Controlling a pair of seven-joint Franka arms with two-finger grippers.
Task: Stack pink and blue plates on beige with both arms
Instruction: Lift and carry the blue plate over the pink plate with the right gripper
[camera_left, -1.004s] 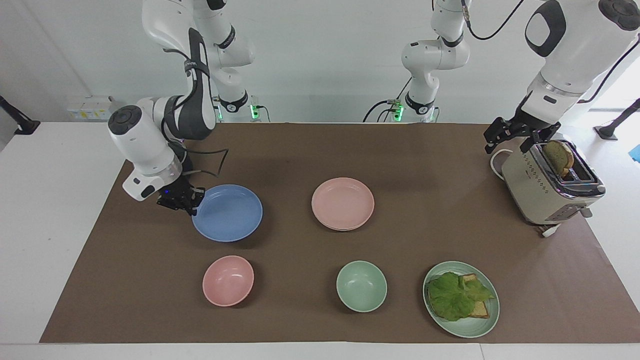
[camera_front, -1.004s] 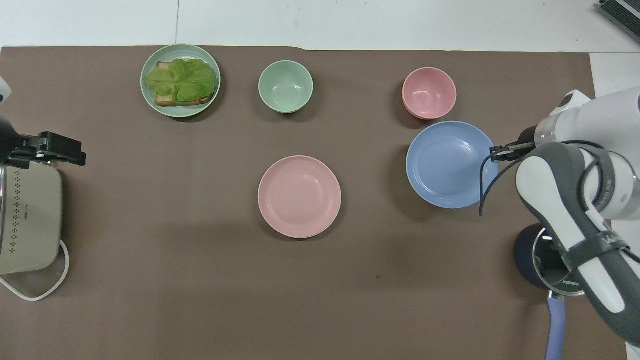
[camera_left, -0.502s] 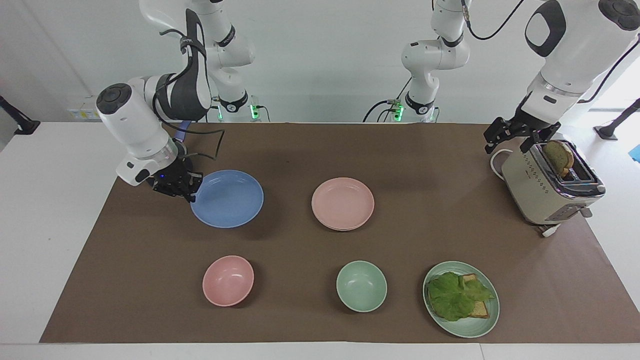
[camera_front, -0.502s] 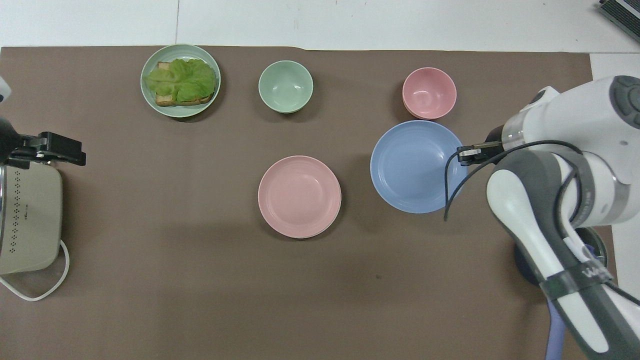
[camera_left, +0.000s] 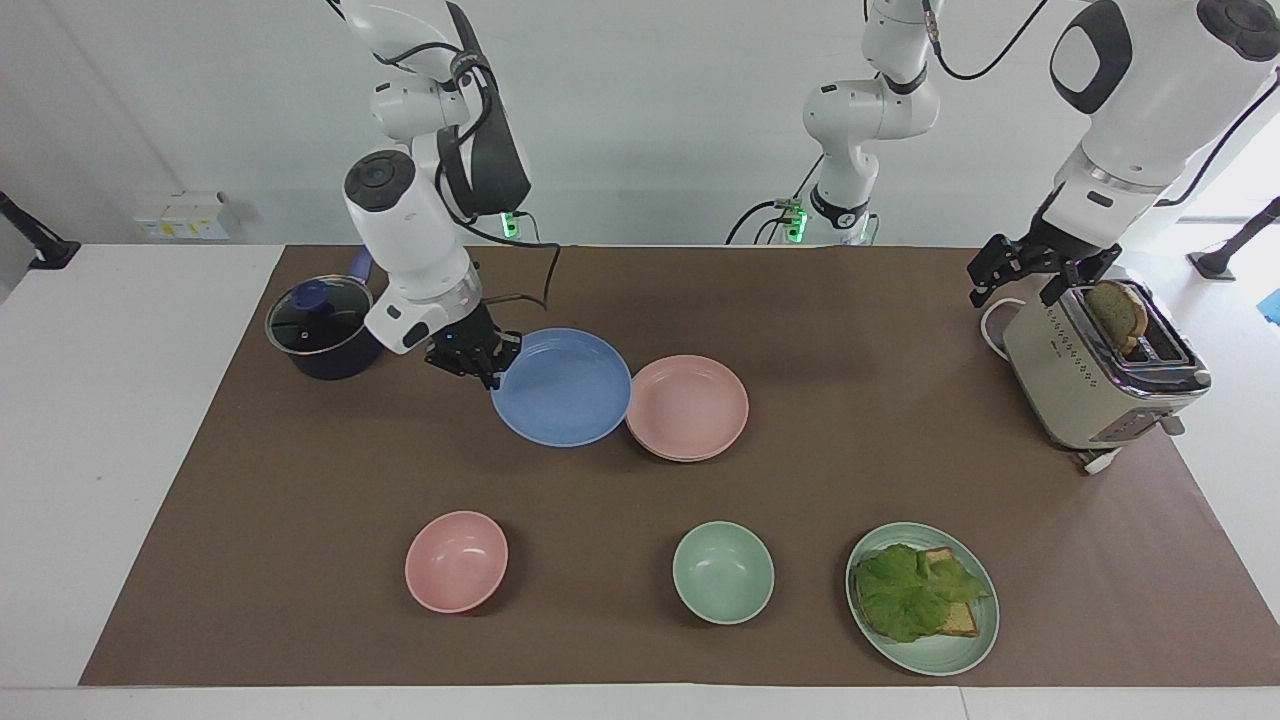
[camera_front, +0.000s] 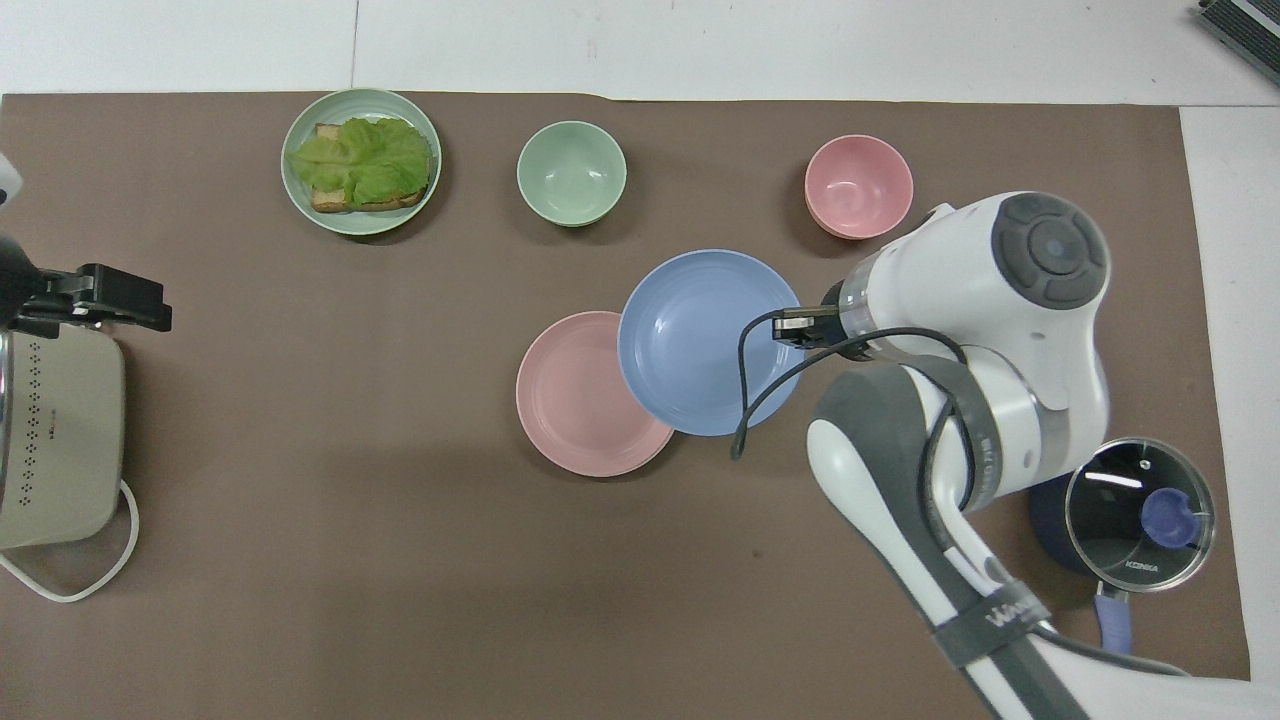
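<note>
My right gripper (camera_left: 490, 372) is shut on the rim of the blue plate (camera_left: 562, 388), which hangs slightly tilted above the mat. The blue plate (camera_front: 705, 340) overlaps the edge of the pink plate (camera_front: 575, 400) in the overhead view. The pink plate (camera_left: 690, 405) lies flat mid-table. Under it a thin pale rim of the beige plate (camera_left: 690, 457) shows; the rest is covered. My left gripper (camera_left: 1030, 272) waits open over the end of the toaster farther from the robots, holding nothing, and shows as left gripper (camera_front: 120, 300) from above.
A beige toaster (camera_left: 1095, 375) with a toast slice stands at the left arm's end. Farther from the robots sit a pink bowl (camera_left: 456, 560), a green bowl (camera_left: 722, 572) and a green plate (camera_left: 935, 650) with lettuce and toast. A dark lidded pot (camera_left: 318, 328) stands at the right arm's end.
My right arm has lifted the blue plate and carried it toward the table's middle, up to the pink plate, uncovering the pot. The left arm has not moved.
</note>
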